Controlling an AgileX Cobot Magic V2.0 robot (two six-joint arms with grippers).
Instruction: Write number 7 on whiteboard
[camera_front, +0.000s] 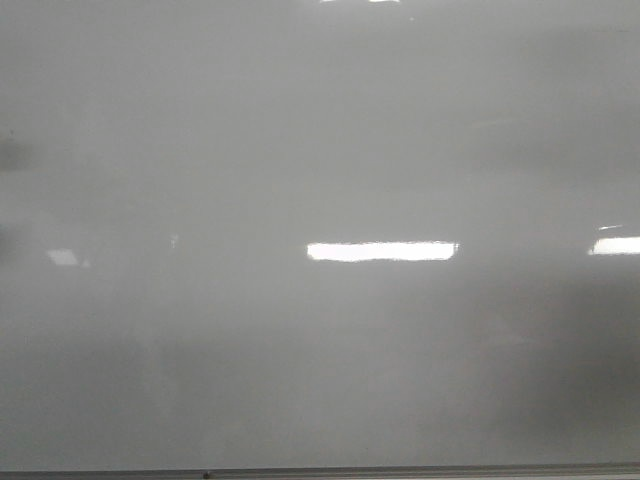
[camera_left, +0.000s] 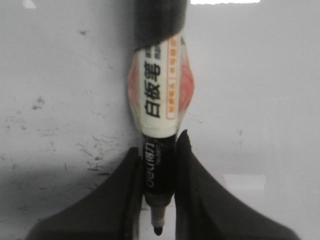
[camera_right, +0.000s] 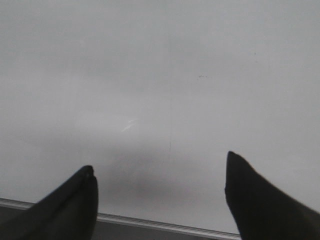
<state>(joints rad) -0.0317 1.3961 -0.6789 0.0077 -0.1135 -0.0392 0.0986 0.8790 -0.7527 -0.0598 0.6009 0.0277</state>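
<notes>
Whiteboard (camera_front: 320, 130) blank; marker (camera_left: 159, 115) gripped by left gripper (camera_left: 157, 190).

The front view is filled by the whiteboard; its frame edge is seen along the bottom, and no number 7 stroke is visible. The marker is clamped between the closed left fingers (camera_left: 120, 200), tip exposed. The right gripper (camera_right: 160, 195) is spread wide and empty.

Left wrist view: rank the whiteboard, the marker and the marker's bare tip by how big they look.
1. The whiteboard, filling the background.
2. The marker, clamped between the left gripper fingers; it sits nearer the camera, so it looks inflated.
3. The marker tip, clearly smallest.
</notes>
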